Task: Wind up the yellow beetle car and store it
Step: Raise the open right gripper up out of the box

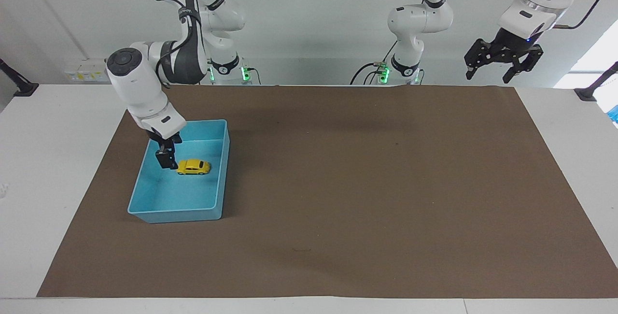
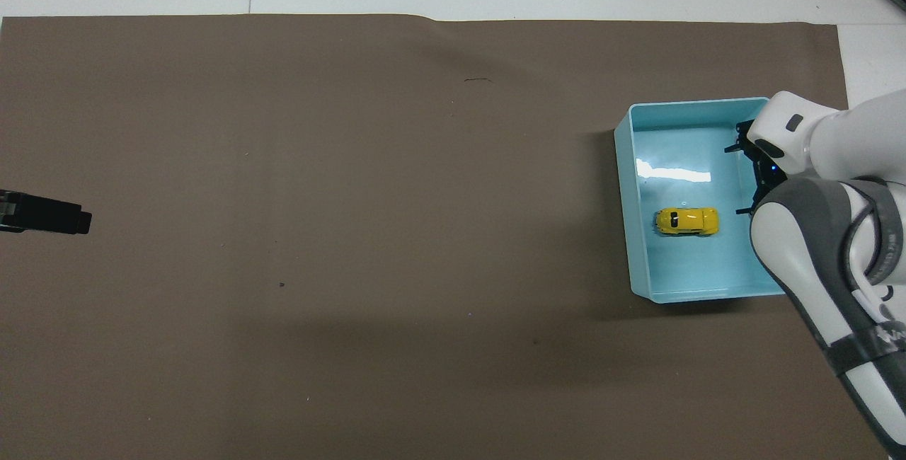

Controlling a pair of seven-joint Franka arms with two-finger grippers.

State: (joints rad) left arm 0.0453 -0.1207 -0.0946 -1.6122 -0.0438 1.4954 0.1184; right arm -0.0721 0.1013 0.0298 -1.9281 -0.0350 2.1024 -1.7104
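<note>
The yellow beetle car point(image 1: 193, 166) point(image 2: 686, 221) rests on its wheels on the floor of the light blue bin point(image 1: 174, 215) point(image 2: 626, 184), with nothing touching it. My right gripper point(image 1: 165, 159) point(image 2: 741, 177) hangs open and empty over the bin, just beside the car toward the right arm's end of the table. My left gripper point(image 1: 487, 78) point(image 2: 71, 223) waits raised and open over the mat's edge at the left arm's end, holding nothing.
A brown mat point(image 1: 367, 183) covers most of the white table point(image 1: 53, 159). The bin stands on it near the right arm's end. The right arm's wrist point(image 2: 821, 248) overhangs the bin's outer wall.
</note>
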